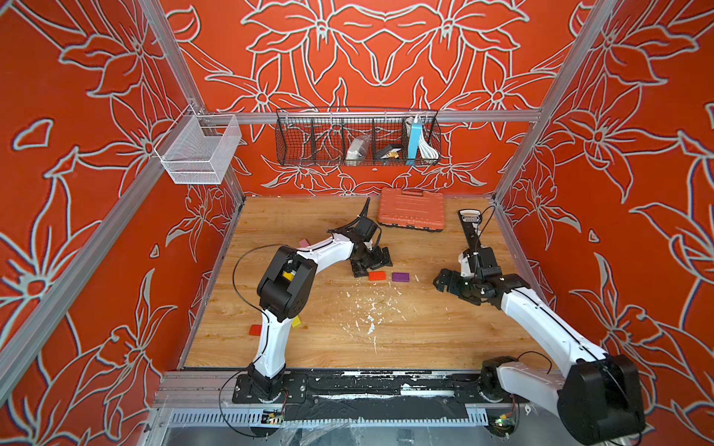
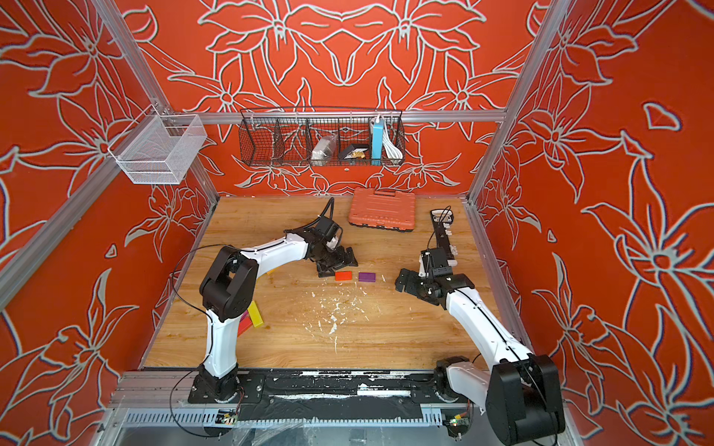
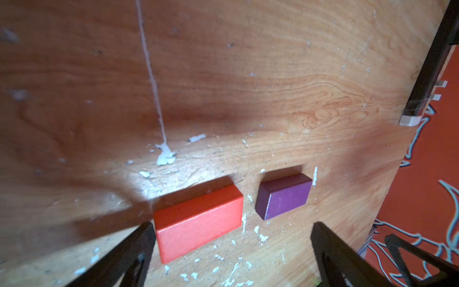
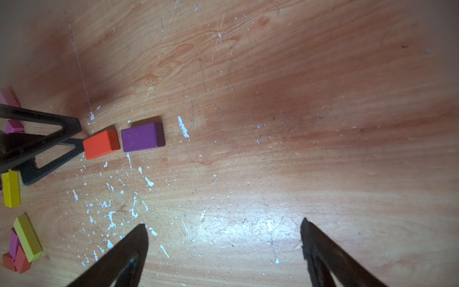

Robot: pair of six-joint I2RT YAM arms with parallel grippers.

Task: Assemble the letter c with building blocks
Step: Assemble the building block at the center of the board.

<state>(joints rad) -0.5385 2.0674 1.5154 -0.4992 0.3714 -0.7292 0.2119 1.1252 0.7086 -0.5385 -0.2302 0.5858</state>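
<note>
An orange-red block [image 1: 377, 275] [image 2: 343, 275] and a purple block [image 1: 400, 276] [image 2: 366, 276] lie flat, end to end with a small gap, mid-table. My left gripper [image 1: 374, 268] [image 2: 339, 268] [image 3: 233, 225] is open low over the table. One fingertip [image 3: 146, 231] is at a corner of the orange-red block [image 3: 198, 221]; the purple block [image 3: 284, 196] lies just beyond. My right gripper [image 1: 444, 280] [image 2: 403, 282] [image 4: 223, 223] is open over bare wood, right of the purple block [image 4: 142, 137]. Yellow bars [image 4: 27, 237], pink [image 4: 8, 98] and red blocks [image 1: 255, 330] lie at the left, partly hidden by the left arm.
An orange ribbed tool case [image 1: 411, 210] sits at the back. A black strip holder [image 1: 469, 228] lies along the right edge behind the right gripper. White paint flecks [image 1: 371, 312] dot the wood. A black wire basket [image 1: 357, 137] and a white mesh basket [image 1: 201, 150] hang on the frame.
</note>
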